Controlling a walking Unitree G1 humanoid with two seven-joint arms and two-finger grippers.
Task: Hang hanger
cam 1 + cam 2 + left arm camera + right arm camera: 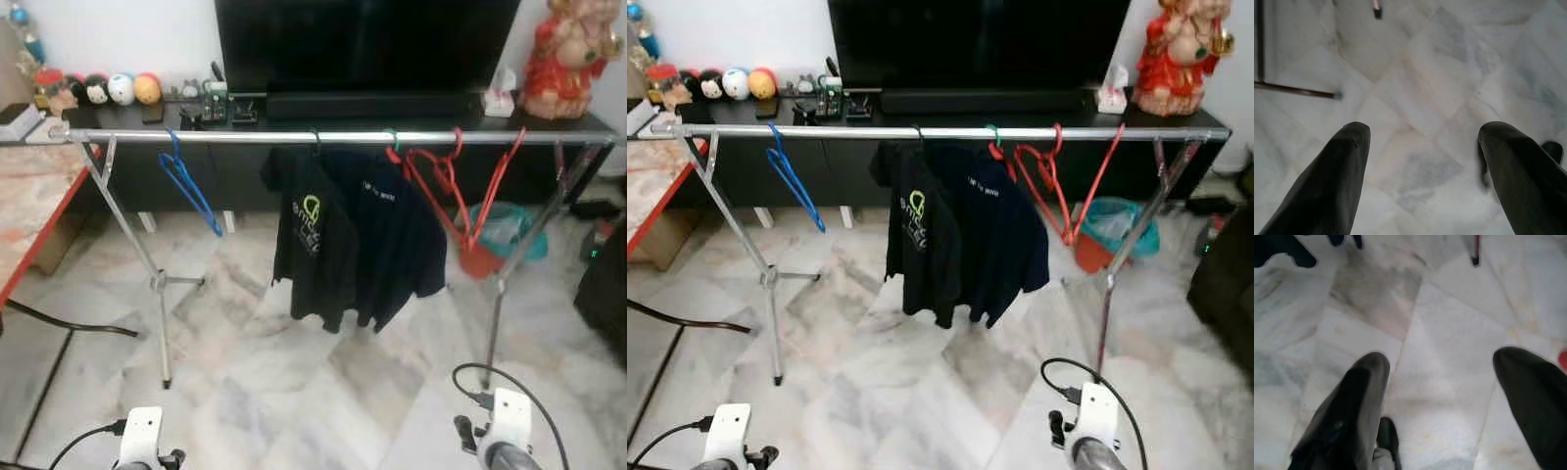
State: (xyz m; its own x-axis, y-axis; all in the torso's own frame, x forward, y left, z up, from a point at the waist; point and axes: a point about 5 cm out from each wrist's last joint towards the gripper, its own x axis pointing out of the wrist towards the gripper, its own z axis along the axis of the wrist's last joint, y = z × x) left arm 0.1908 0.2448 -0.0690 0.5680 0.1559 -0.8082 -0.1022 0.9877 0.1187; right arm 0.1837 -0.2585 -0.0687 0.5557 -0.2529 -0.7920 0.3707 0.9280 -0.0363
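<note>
A silver clothes rail (294, 137) spans the room in front of me. On it hang a blue hanger (186, 181) at the left, two black T-shirts (343, 235) in the middle and red hangers (446, 191) at the right. My left gripper (1422, 132) is open over the marble floor with nothing between its fingers. My right gripper (1442, 364) is open too and holds nothing. Both arms are low, with their white wrists (142, 436) (507, 421) at the bottom edge of the eye views.
A black TV cabinet (323, 117) with a TV, small toys and a red statue (568, 59) stands behind the rail. A marble-topped table (34, 196) with a red edge is at the left. A teal basket (509, 230) sits on the floor behind the right rail leg.
</note>
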